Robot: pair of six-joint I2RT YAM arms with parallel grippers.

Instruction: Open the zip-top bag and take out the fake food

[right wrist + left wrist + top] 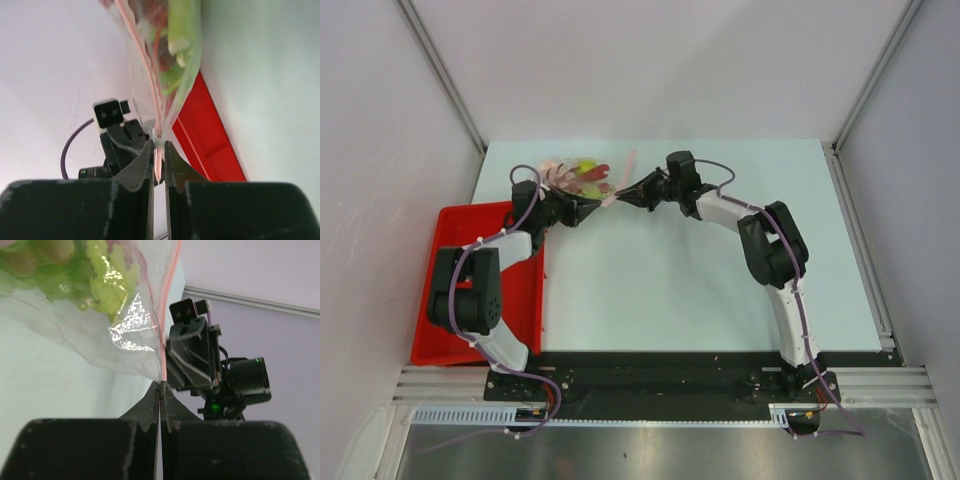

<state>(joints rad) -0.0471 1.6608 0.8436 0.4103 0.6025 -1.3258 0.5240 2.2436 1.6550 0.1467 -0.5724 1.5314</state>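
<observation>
The bag (576,178), food (102,277) inside, is up by the table's (700,290) far edge, toward the left corner. Left gripper (160,388) and right gripper (158,145) meet tip to tip there, each clamped tight on the pink strip (168,305) — so the opening pull likely runs straight apart, left and right.

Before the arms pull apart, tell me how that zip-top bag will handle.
Probably floppy: the zip-top bag is thin, creased film, pinched at its strip by the left gripper and the right gripper. Likely slippery, since the film looks glossy and each gripper pinches only a thin edge. The fake food inside may shift and swing its weight.
</observation>
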